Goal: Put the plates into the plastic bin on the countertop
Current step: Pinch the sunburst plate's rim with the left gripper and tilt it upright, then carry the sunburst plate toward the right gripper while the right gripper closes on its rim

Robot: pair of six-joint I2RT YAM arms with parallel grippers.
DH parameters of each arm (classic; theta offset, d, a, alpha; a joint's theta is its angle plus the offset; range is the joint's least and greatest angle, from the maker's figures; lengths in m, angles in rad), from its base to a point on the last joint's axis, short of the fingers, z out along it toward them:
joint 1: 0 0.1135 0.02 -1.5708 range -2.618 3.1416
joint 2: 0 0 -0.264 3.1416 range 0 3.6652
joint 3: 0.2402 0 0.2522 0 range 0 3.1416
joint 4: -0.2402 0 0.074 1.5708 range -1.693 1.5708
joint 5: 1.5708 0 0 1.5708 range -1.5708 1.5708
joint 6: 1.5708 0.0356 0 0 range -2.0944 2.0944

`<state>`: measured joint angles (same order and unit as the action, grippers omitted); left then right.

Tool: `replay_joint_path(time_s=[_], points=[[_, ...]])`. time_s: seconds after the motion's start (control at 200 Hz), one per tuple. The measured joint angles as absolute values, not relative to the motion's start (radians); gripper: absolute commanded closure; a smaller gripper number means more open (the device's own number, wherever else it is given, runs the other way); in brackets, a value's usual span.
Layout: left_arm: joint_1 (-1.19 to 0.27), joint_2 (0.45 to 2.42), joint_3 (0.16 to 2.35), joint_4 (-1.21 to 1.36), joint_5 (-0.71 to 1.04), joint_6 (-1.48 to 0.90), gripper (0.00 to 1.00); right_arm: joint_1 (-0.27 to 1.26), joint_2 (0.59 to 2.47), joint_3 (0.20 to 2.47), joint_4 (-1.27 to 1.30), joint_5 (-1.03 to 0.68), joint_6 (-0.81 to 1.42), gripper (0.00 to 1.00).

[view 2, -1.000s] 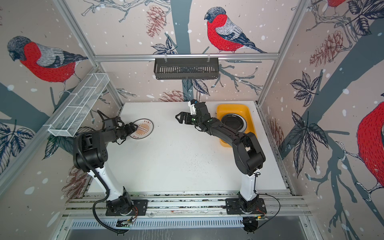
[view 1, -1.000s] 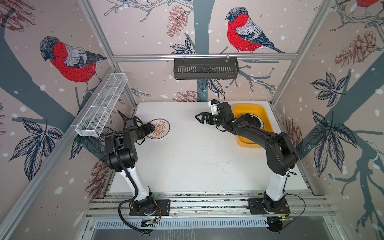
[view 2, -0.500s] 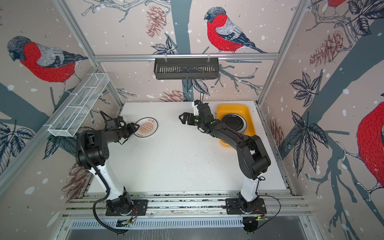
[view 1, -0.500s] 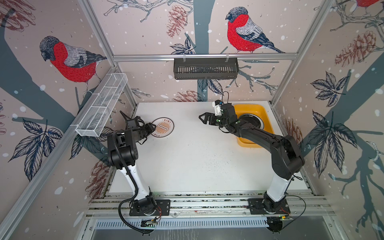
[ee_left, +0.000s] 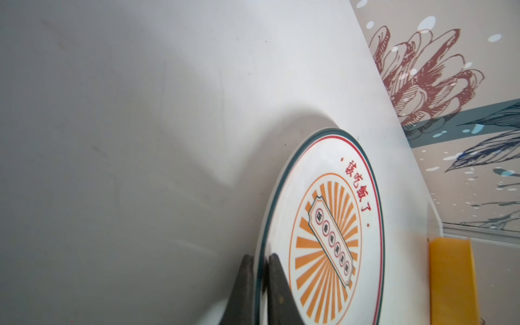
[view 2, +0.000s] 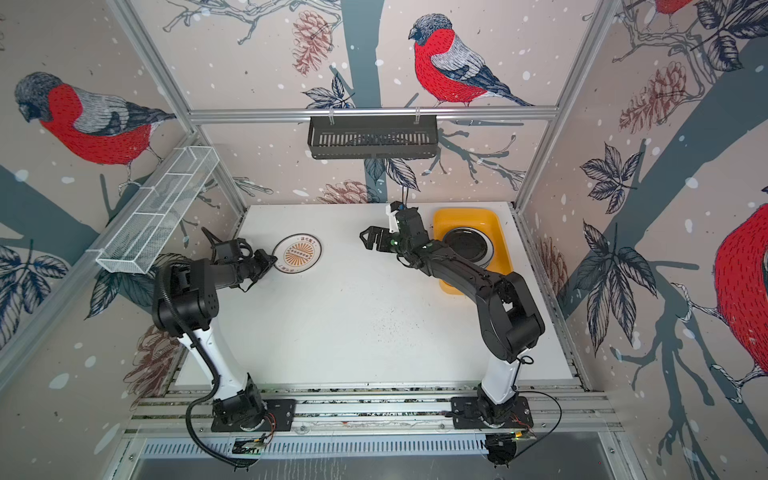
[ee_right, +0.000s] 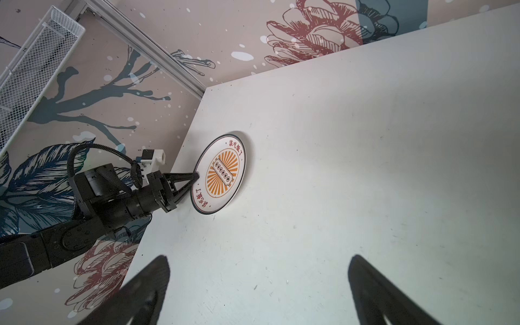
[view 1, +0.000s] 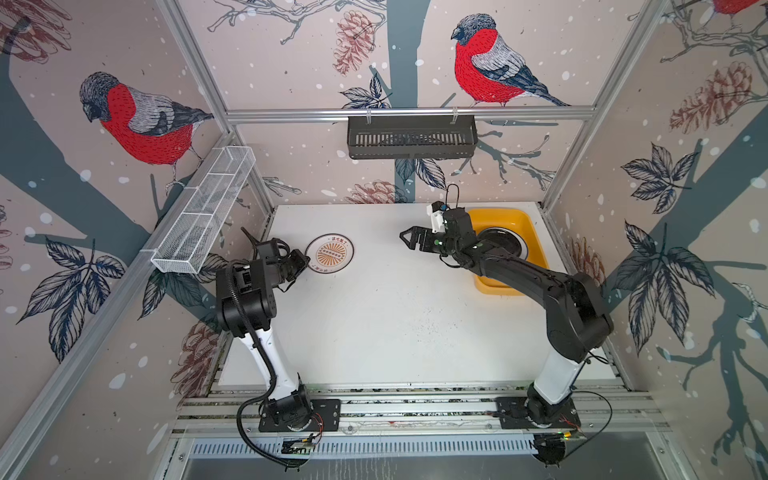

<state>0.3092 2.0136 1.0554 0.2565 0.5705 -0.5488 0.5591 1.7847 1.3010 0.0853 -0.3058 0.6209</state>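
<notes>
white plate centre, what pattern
An orange sunburst fills the round white plate; best in left wrist view.

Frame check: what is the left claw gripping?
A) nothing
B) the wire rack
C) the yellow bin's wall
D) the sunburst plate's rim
D: in the left wrist view the left claw is pinched shut on the rim of the sunburst plate.

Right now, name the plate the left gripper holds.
The orange-sunburst plate on the countertop, rim pinched by the left gripper; the dark plate lies in the yellow bin.
</notes>
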Motion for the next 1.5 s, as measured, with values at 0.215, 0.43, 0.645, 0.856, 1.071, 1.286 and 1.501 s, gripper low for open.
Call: replay_joint_path(time_s=[0.215,0.43,0.645,0.856,1.071,1.286,1.501], points=[[0.307,1.956,1.01,0.267,0.598,-0.577,0.99,0.557,1.77,1.266,0.091,-0.305,0.623,0.0],[0.299,1.89,0.972,0.234,0.596,-0.587,1.0,0.543,1.72,1.206,0.115,-0.305,0.625,0.0],[0.258,1.825,0.938,0.225,0.603,-0.616,1.0,0.5,1.639,1.107,0.149,-0.302,0.633,0.0],[0.181,1.778,0.939,0.22,0.606,-0.639,1.0,0.418,1.562,1.013,0.181,-0.305,0.677,0.0],[0.009,1.744,0.978,0.217,0.609,-0.675,1.0,0.36,1.485,0.934,0.188,-0.307,0.706,0.0],[-0.138,1.745,1.063,0.212,0.62,-0.706,1.0,0.319,1.427,0.879,0.189,-0.307,0.724,0.0],[-0.227,1.762,1.137,0.177,0.617,-0.709,0.99,0.301,1.398,0.854,0.185,-0.314,0.734,0.01]])
